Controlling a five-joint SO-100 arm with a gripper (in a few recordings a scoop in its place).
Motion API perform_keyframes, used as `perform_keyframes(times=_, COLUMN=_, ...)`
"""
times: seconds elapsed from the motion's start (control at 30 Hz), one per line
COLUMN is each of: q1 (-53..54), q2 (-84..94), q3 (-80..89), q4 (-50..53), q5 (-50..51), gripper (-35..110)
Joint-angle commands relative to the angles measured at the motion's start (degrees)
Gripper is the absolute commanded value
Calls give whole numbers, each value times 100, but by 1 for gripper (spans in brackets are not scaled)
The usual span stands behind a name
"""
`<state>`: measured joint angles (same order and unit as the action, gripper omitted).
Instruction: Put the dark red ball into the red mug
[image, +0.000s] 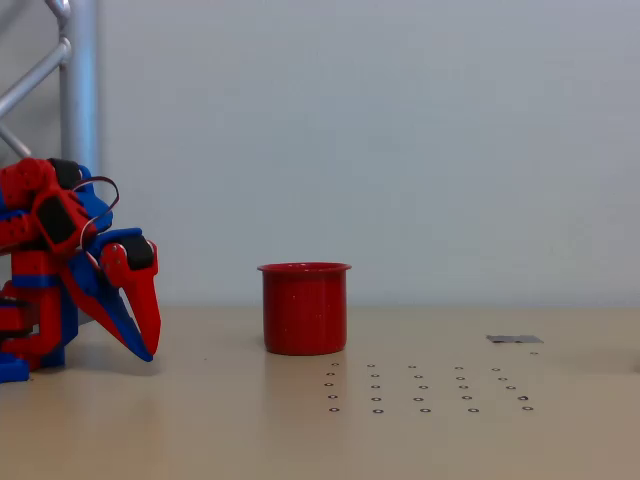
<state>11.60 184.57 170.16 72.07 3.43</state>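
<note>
The bright red plastic cup with a flared rim (304, 308) stands upright on the pale tan surface (200, 420). Well to its left in the fixed view, the red and blue gripper (146, 345) points down, tip at the surface, jaws pressed together and holding nothing. Small dark rings (425, 390) lie just right of the cup.

The mug (304, 308) was bright red; left of it, the gripper (143, 345) was red and blue; the table (200, 430) was beige.
</note>
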Motion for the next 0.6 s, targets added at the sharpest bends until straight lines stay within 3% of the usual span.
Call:
perform_keyframes(times=0.0, q1=-62, q2=422, q3=97, q4=26, q5=53, gripper=-2)
perform_keyframes(times=0.57, q1=-114, q2=422, q3=97, q4=18, q5=35, gripper=-2)
